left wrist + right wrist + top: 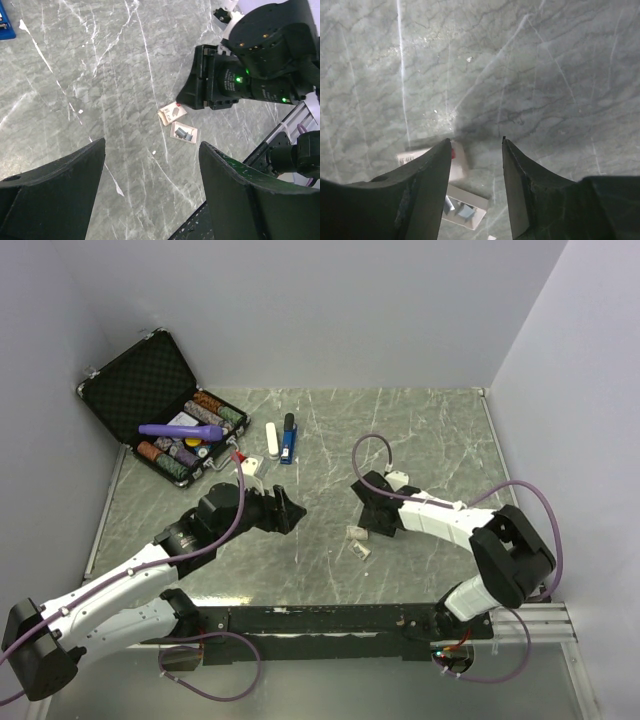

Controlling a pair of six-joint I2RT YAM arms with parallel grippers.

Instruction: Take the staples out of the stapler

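Both your grippers are empty, left gripper [152, 145] wide open, right gripper [476, 141] half-parted, and the stapler [288, 438] lies well apart, likely not yet emptied.

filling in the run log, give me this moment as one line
left pincer: open, empty | right pincer: open, by small boxes | stapler: on table, untouched

table [420, 430]: smooth veined stone-look | stapler [287, 444]: blue plastic | left claw [152, 149]: matt black plastic
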